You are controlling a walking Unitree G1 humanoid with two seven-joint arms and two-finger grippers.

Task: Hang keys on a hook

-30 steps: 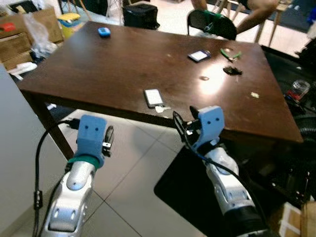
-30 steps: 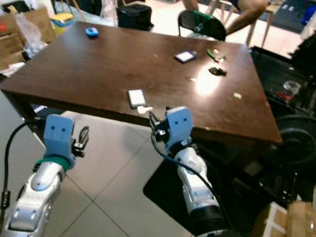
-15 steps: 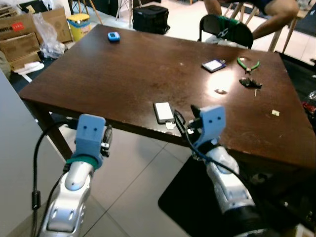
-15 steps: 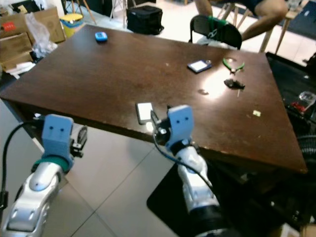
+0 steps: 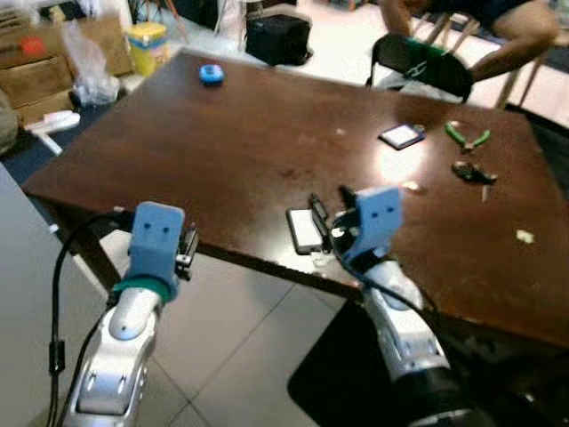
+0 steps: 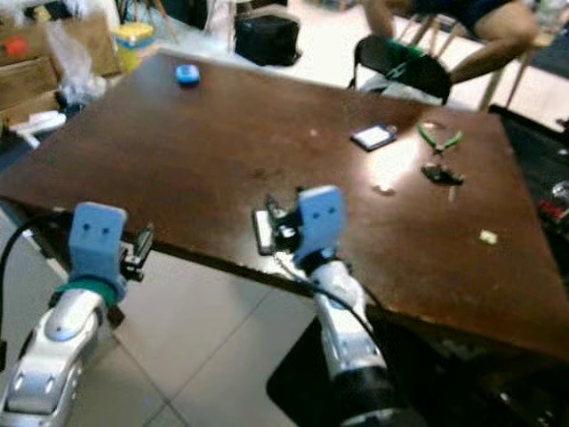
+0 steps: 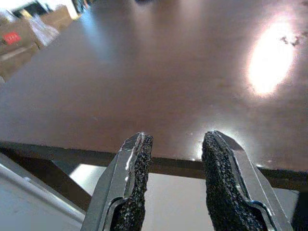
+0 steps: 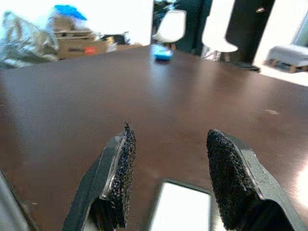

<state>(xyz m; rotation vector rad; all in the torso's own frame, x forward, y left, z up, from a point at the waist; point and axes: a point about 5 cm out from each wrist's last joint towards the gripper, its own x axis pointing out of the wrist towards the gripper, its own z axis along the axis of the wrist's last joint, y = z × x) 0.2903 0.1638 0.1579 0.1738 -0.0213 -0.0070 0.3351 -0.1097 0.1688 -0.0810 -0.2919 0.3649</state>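
A flat white-faced card (image 5: 304,229) lies near the front edge of the dark wooden table (image 5: 222,133), with a small pale key-like piece (image 5: 321,261) at its near end. My right gripper (image 5: 329,210) hovers open well above the table, with that card below it and nothing between its fingers (image 8: 119,168). My left gripper (image 5: 188,247) is open at the table's front edge, further left, with nothing between its fingers (image 7: 137,163). A small dark bunch (image 5: 471,171), possibly keys, lies far right on the table. I see no hook.
On the table are a blue object (image 5: 211,73), a small card (image 5: 402,135), green pliers (image 5: 467,135) and a pale scrap (image 5: 524,236). A person (image 5: 498,22) sits behind a black chair (image 5: 422,67). A black bag (image 5: 277,37), boxes (image 5: 53,62) and a yellow bin (image 5: 147,37) stand beyond.
The camera has moved closer to the table. My right gripper has moved forward to above the white card. My left gripper has come up to the edge.
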